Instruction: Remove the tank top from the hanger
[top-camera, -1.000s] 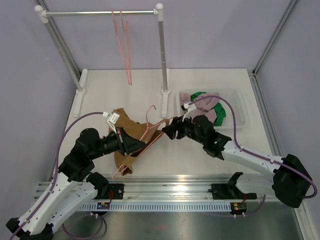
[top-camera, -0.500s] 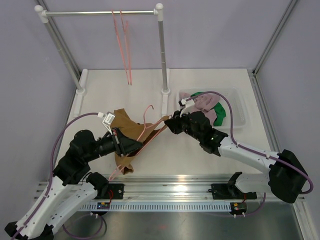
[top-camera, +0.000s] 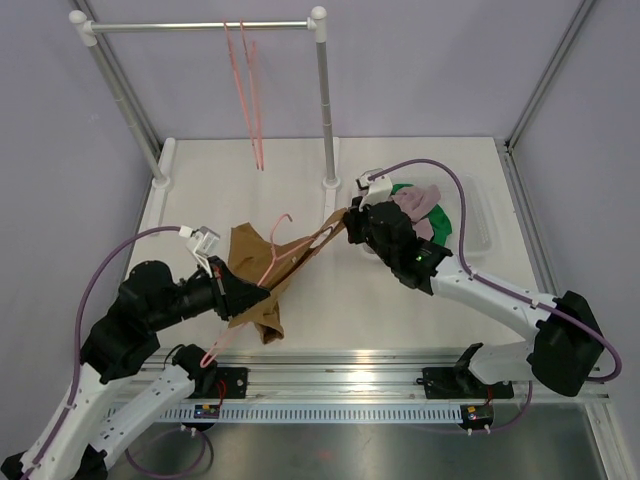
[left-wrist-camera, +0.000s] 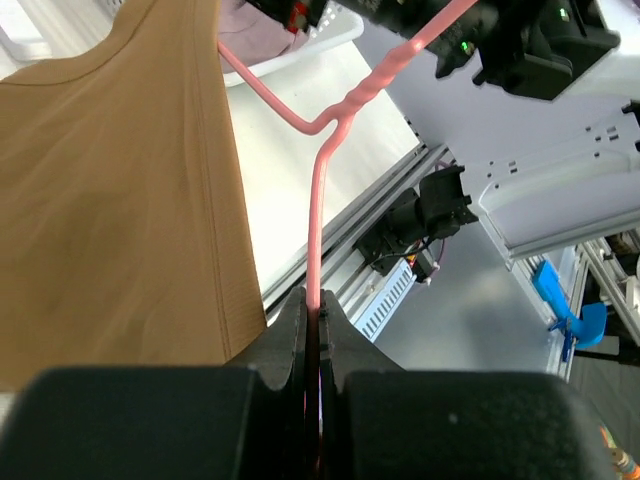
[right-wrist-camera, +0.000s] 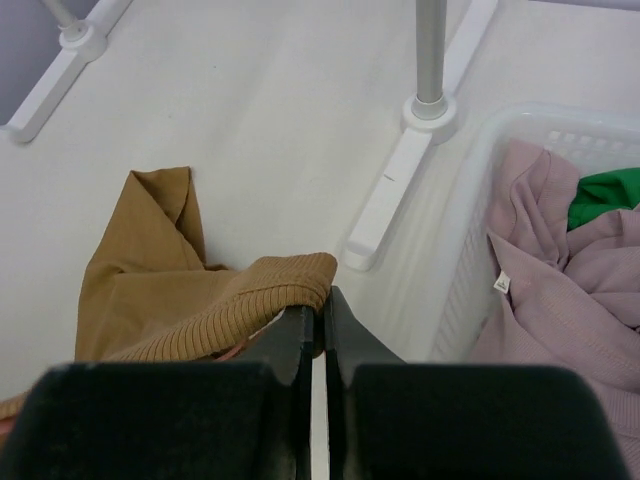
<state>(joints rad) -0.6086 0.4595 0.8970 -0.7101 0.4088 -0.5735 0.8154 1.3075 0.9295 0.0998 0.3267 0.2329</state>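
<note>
Right tool (right-wrist-camera: 322, 305): just snapped shut on the ribbed edge of the tank top (right-wrist-camera: 150, 290); a second ago it gaped.
Left tool (left-wrist-camera: 316, 318): clamped on the pink hanger (left-wrist-camera: 318, 200) wire (nothing new there).
Tank top: draped on the hanger, over the counter (top-camera: 330, 300), between my arms.
Meaning: both ends held; pulling apart should, I judge, strip it off.

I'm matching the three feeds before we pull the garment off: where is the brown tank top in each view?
Top external: the tank top is left of centre, between the two arms.
Left wrist: it fills the left half, beside the pink hanger.
Right wrist: it is at lower left, its hem pinched in the right gripper.
Shared landmark: the white basket, at the top in left wrist and on the right in right wrist.
</note>
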